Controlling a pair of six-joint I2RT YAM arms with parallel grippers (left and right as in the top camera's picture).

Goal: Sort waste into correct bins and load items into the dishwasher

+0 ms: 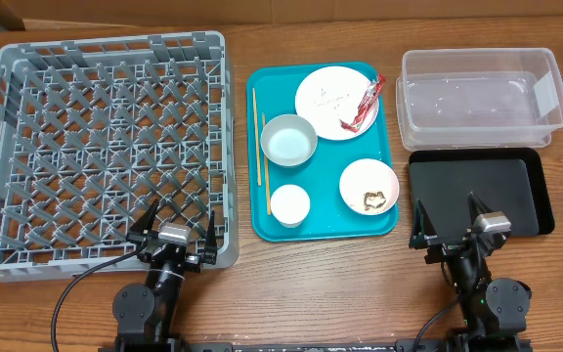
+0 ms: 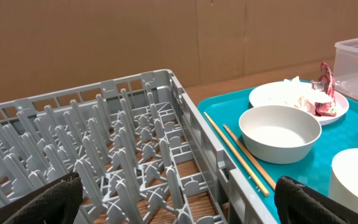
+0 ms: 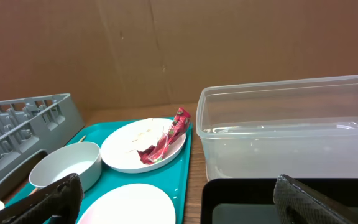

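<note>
On the teal tray (image 1: 330, 217) stand a white plate (image 1: 321, 93) carrying a red-and-white wrapper (image 1: 364, 108) and crumpled paper (image 3: 138, 135), a bowl (image 1: 288, 140), a small cup (image 1: 289, 204) and a second bowl (image 1: 358, 176) holding a brown lump (image 1: 370, 201). Chopsticks (image 1: 258, 147) lie along the tray's left side. The grey dish rack (image 1: 110, 41) is at left; the clear tub (image 1: 482, 96) and black tray (image 1: 477, 186) are at right. My left gripper (image 1: 177, 227) is open over the rack's near right corner. My right gripper (image 1: 449, 217) is open over the black tray's near left edge. Both hold nothing.
A brown cardboard wall (image 2: 135, 37) stands behind the table. Bare wooden tabletop (image 1: 311, 293) runs along the front between the two arm bases. A narrow strip of wood separates the teal tray from the tub and black tray.
</note>
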